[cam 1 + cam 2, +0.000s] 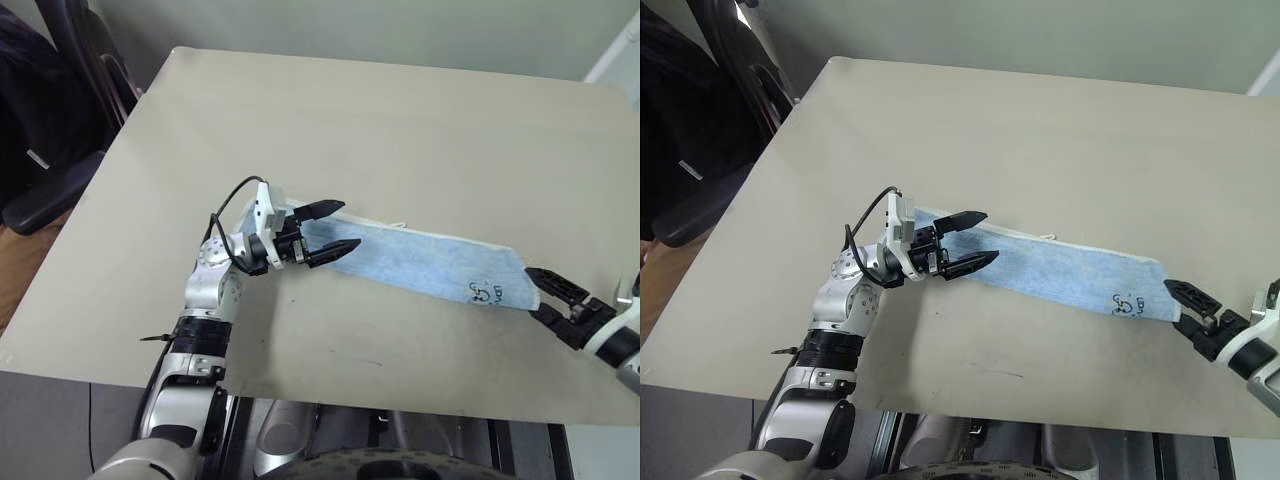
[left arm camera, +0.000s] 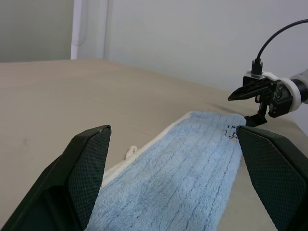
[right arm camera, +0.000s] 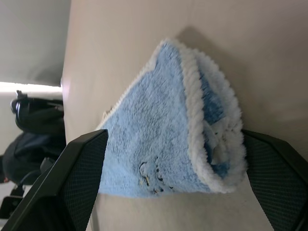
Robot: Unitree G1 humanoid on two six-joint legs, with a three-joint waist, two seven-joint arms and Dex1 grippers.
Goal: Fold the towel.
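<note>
We saw the long light blue terry-cloth towel (image 1: 420, 262) folded on the beige worktop (image 1: 400, 130), the left claw (image 1: 333, 227) at 1 end and the right claw (image 1: 548, 297) at the other, both released.

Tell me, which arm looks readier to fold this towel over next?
Probably the right. Its open end effector already straddles the end of the towel with the dark mark, while the left end effector, also open, sits over the other end.

No readable text; only a small dark embroidered mark (image 1: 487, 292) (illegible) near one end of the towel (image 1: 420, 262)
</note>
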